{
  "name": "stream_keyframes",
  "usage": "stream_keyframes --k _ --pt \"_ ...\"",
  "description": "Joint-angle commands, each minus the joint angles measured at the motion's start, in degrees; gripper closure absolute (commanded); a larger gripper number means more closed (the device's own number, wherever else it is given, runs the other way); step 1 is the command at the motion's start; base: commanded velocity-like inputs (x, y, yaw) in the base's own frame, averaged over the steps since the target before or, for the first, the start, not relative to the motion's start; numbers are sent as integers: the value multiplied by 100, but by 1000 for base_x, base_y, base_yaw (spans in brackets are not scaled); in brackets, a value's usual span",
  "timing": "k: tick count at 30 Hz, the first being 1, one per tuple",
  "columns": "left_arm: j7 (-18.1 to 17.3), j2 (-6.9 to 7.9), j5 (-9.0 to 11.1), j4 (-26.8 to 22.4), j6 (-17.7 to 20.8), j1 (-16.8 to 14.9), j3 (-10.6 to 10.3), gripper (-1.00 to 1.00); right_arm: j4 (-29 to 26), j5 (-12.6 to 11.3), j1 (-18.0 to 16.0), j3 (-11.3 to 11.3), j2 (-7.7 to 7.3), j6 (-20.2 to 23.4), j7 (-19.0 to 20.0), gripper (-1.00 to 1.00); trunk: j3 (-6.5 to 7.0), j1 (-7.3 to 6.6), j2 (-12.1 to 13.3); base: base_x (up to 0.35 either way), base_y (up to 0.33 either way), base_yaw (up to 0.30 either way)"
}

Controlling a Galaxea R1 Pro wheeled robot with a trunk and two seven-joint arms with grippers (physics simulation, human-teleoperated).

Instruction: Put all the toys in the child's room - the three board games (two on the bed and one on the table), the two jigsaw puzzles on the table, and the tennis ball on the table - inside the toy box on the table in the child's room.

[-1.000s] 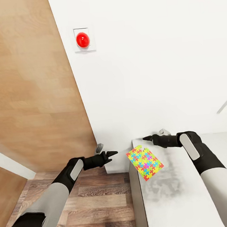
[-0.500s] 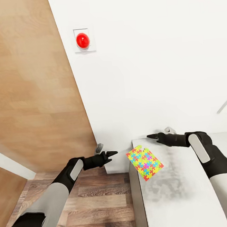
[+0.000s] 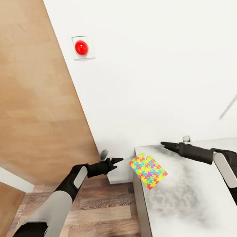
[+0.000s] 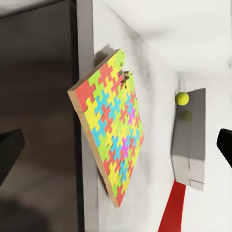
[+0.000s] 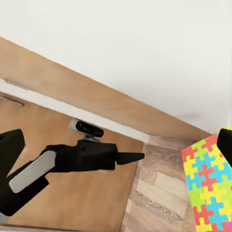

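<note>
Flat squarish jigsaw puzzle box in pink, yellow, green and blue interlocking pattern (image 3: 148,170) lying on the long light-grey surface (image 3: 192,205), hard at its far-left corner and jutting past the edge, long axis slanting away from that corner. Black left pincer (image 3: 115,161) off the surface over the wood-plank floor (image 3: 102,214), just beside the box, fingers seemingly parted empty. Black right pincer (image 3: 167,145) above the surface beyond the box, near it, apart and empty. Probably either arm within reach. Small yellow-green tennis ball (image 4: 182,98) farther along the surface.
</note>
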Motion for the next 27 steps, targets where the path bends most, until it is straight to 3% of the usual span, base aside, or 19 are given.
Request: stream_keyframes --k 1,3,10,14,19,27 --pt "3 -2 31 -1 31 -4 -12 -100 -55 14 107 -72 -2 -77 196 -100 -1 4 -10 0 0 -91" --pt "3 -5 31 -1 29 -4 -12 -100 -115 14 216 -130 -3 -167 364 -100 16 4 -10 0 0 -91" --pt "3 -25 31 -1 24 -4 -2 -100 -608 20 989 -487 12 -691 1593 -100 76 4 -10 0 0 -92" --pt "3 -36 33 -1 18 -4 2 -100 -796 20 1454 -800 39 -1073 2228 -100 111 4 -10 0 0 -91" --pt "3 -55 37 -1 12 1 4 -100 -1005 21 1667 -1024 49 -1286 2532 -100 154 4 -10 0 0 -90" --pt "-40 -71 53 1 0 4 5 -100 -1191 22 1753 -1129 57 -1401 2665 -100 224 4 -10 0 0 -89"
